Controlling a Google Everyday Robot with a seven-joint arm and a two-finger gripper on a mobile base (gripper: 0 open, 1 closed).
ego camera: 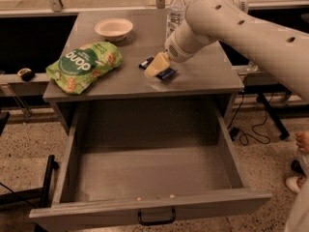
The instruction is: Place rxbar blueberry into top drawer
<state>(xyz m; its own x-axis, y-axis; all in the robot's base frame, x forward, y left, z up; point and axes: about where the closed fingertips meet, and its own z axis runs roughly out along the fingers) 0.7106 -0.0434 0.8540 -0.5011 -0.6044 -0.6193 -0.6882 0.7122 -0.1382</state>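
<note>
From my one camera: the rxbar blueberry (pixel 167 73) is a dark navy sliver lying flat on the grey table (pixel 203 79), near the front edge. It's partly covered by the gripper (pixel 155 67), which sits right on it. Honestly can't tell if the claw is pinching it or just resting there. The arm (pixel 231 23) reaches in from the right, slanting down-left. The top drawer (pixel 145 209) is pulled wide open below.

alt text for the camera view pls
The robot's gripper is at the rxbar blueberry lying on a grey table, above the pulled-open top drawer. A green snack bag, a white bowl and a water bottle also sit on the table.
</note>
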